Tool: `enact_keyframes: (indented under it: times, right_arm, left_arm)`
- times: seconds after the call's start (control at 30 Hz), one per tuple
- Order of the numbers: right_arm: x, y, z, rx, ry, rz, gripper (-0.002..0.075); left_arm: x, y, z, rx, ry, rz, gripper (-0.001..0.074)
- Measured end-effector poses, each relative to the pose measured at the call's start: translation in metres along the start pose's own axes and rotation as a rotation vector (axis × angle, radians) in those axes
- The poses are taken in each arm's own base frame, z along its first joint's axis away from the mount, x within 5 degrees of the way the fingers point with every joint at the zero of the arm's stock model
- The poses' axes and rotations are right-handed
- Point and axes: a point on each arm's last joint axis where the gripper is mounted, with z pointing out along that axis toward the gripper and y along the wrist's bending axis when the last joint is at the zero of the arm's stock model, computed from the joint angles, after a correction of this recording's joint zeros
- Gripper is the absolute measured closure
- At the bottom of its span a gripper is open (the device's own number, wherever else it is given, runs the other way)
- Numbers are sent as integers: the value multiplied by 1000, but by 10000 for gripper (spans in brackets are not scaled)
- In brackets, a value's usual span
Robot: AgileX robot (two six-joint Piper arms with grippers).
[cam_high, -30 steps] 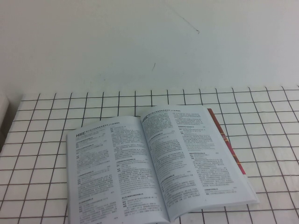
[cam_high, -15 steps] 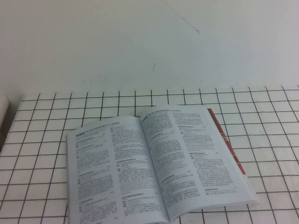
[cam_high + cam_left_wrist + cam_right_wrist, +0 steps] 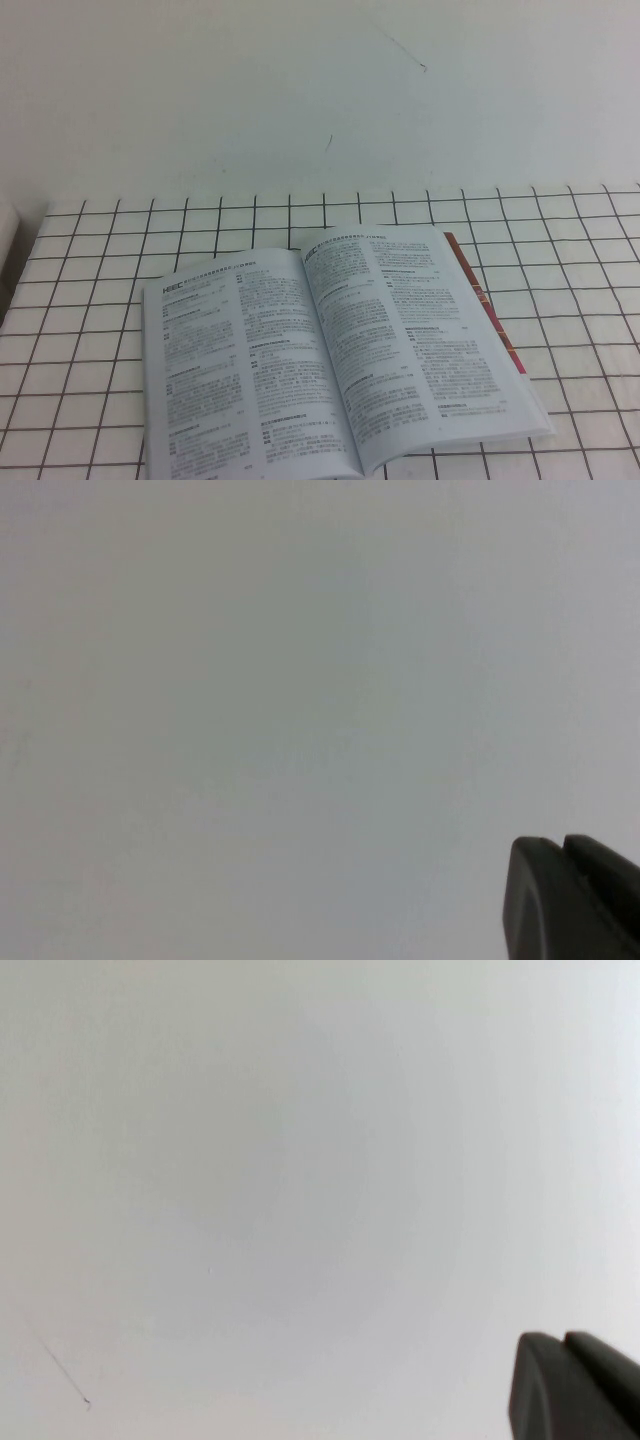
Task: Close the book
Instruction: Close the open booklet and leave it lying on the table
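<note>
- Book [image 3: 330,350] lies open & flat on the desk [image 3: 560,230], about mid-width, at the near edge; its near-left corner runs out of the high view.
- Long axis: the spine gutter [image 3: 325,350] runs far-to-near, slanting a bit toward the right as it nears the near edge. So the closing swing goes sideways, across the desk, not toward or away from the robot.
- 2 halves: left page [image 3: 225,380] and right page [image 3: 420,340]. A strip of red cover [image 3: 490,310] peeks out past the right page's outer edge, so that side looks to have an edge free to get under.
- Left gripper [image 3: 575,900]: only a dark tip shows in the left wrist view, against plain white. Can't tell if the jaws are open or shut; nothing seen held.
- Right gripper [image 3: 575,1385]: same in the right wrist view, w/ a thin dark scratch [image 3: 65,1372] on the white. Jaws' state can't be told.
- Neither arm shows in the high view, so both sit off the book; which is nearer can't be told.
- Judgement: task not begun. Right arm suits the right page's outer edge, left arm the left.
</note>
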Motion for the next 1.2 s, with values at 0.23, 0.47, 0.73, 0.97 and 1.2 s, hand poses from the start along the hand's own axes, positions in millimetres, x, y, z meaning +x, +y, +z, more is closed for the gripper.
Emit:
enact_keyframes:
  times: [0.23,0.47,0.73,0.97,1.2]
  right_arm:
    - [-10,-2,6,-20,139,45,729]
    - [-63,-12,38,-47,327,49,729]
    - [-81,-13,107,-131,687,71,729]
    - [-40,14,165,-446,993,74,729]
    - [25,55,205,-751,1110,202,729]
  left_arm:
    - [2,-4,2,36,89,-50,738]
    - [-48,-4,18,-15,250,51,738]
    - [-59,5,52,-151,592,33,738]
    - [-16,-3,87,-117,898,-113,738]
    - [32,-16,98,31,1215,-174,738]
